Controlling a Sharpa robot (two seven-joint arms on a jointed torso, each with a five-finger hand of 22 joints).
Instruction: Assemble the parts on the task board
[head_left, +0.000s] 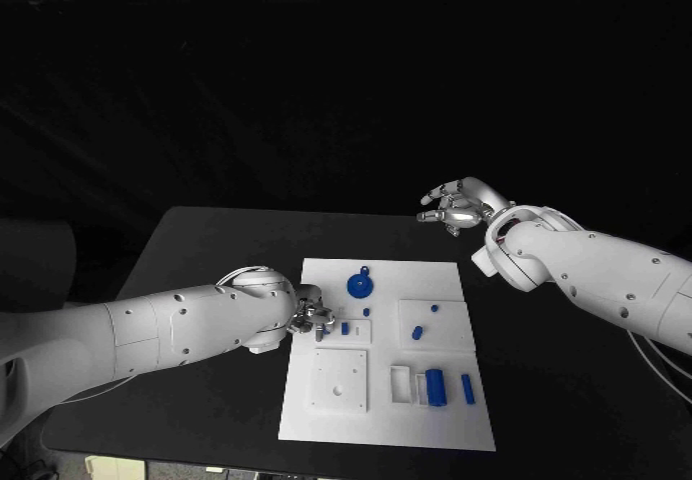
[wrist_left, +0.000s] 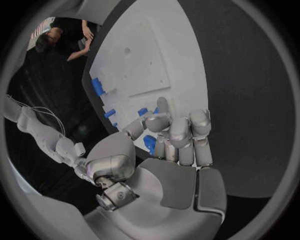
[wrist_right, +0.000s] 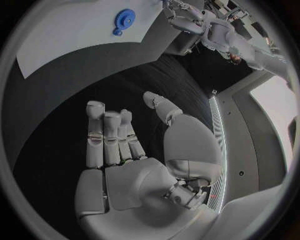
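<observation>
The white task board (head_left: 325, 420) lies mid-table with several blue parts on it: a round disc (head_left: 361, 287) near its far end, small pegs (head_left: 417, 333) in the middle, and a block (head_left: 436, 385) and a bar (head_left: 467, 389) near the front. My left hand (head_left: 307, 318) hovers over the board's left edge with fingers curled in, beside a small blue piece (head_left: 345, 327). In the left wrist view a blue piece (wrist_left: 150, 144) shows between thumb and curled fingers (wrist_left: 181, 137); whether they grip it is unclear. My right hand (head_left: 462, 206) floats open beyond the board's far right corner, holding nothing.
A raised white square plate (head_left: 340, 379) with a hole sits on the board's front left, and a white slotted holder (head_left: 401, 383) stands beside the block. Bare black table (head_left: 216, 240) surrounds the board. In the right wrist view the disc (wrist_right: 124, 20) is far from the open hand (wrist_right: 119, 145).
</observation>
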